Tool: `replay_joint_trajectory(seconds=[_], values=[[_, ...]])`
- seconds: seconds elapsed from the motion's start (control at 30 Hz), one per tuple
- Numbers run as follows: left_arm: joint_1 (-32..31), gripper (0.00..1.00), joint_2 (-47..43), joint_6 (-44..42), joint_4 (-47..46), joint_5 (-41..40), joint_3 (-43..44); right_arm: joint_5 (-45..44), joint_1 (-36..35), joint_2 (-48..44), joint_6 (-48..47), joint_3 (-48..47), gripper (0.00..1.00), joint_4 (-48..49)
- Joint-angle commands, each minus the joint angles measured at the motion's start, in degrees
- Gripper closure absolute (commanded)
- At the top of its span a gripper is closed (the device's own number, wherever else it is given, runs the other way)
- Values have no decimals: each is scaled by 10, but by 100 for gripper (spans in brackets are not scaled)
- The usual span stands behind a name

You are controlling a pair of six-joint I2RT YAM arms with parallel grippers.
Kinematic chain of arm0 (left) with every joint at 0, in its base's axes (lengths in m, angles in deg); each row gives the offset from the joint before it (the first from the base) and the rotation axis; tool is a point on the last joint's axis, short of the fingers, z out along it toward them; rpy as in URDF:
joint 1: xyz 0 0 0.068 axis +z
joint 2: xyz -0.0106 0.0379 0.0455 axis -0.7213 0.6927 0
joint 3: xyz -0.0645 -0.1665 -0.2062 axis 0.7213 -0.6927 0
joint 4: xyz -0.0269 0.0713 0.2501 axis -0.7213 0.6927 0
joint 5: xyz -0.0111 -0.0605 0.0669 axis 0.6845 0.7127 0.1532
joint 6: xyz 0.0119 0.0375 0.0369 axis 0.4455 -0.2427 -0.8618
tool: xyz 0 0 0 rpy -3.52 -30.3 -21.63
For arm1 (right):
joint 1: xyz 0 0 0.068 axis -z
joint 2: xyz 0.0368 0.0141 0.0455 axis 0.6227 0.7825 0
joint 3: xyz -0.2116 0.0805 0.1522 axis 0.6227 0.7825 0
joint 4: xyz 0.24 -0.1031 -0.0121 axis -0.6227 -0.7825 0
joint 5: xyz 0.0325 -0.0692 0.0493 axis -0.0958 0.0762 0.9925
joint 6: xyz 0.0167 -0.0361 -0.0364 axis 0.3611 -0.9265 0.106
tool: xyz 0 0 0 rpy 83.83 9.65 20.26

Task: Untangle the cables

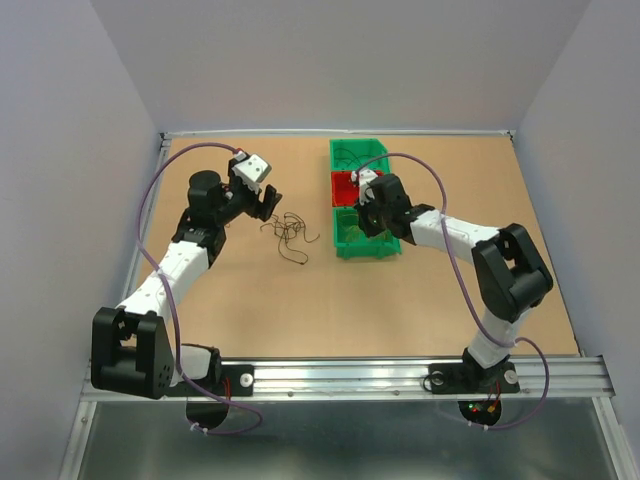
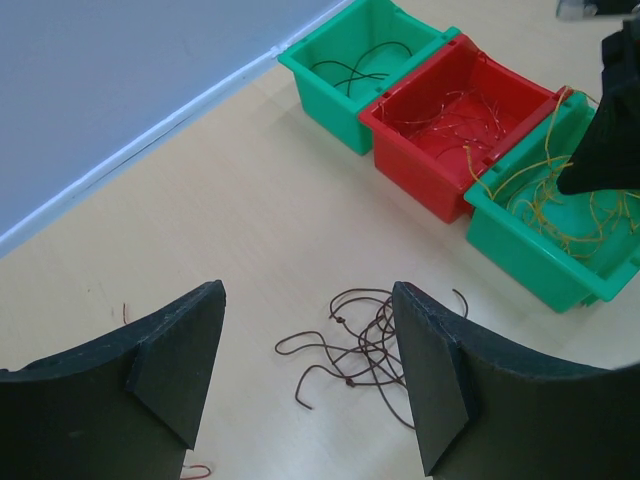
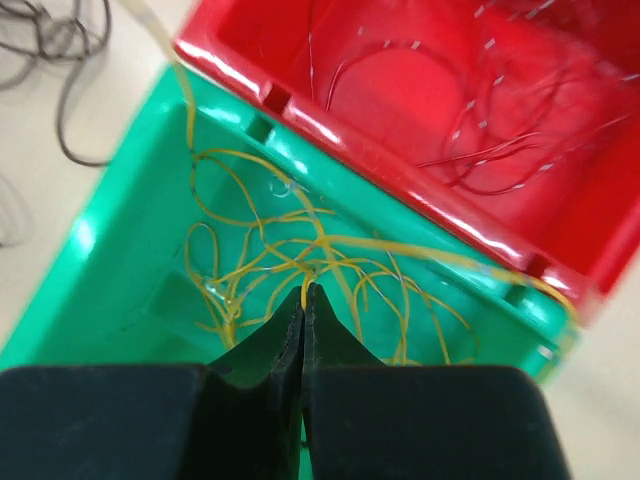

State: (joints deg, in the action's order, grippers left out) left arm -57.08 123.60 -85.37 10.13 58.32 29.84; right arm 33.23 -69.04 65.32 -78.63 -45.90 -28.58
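Left hand (image 2: 306, 330) hangs released above the dark cables (image 2: 360, 345) on the worktop (image 2: 200, 200); right hand (image 3: 304, 295) is clenched over yellow cables (image 3: 250, 215) in the near green bin (image 3: 110, 250). If it rises, a caught strand could drag the heap out.

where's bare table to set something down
Bare tan wooden tabletop: near strip between the arm bases, and right of the green and red plastic bins. Crowded: thin dark wire tangle by the left end effector; right end effector pinches thin yellow wires.

Dark, perhaps brown cables (image 2: 360, 340); red bin (image 2: 415, 165).
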Motion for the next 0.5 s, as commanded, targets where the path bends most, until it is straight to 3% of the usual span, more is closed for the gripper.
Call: replay_joint_trajectory(seconds=[0.0, 0.27, 0.47], values=[[-8, 21, -7, -13, -15, -7, -6, 71, 20, 41, -10, 32, 99, 45], [-16, 21, 1, -21, -12, -17, -5, 97, 25, 51, 6, 11, 98, 60], [-24, 21, 3, -26, -11, -25, -5, 95, 25, -23, 44, 10, 76, 55]])
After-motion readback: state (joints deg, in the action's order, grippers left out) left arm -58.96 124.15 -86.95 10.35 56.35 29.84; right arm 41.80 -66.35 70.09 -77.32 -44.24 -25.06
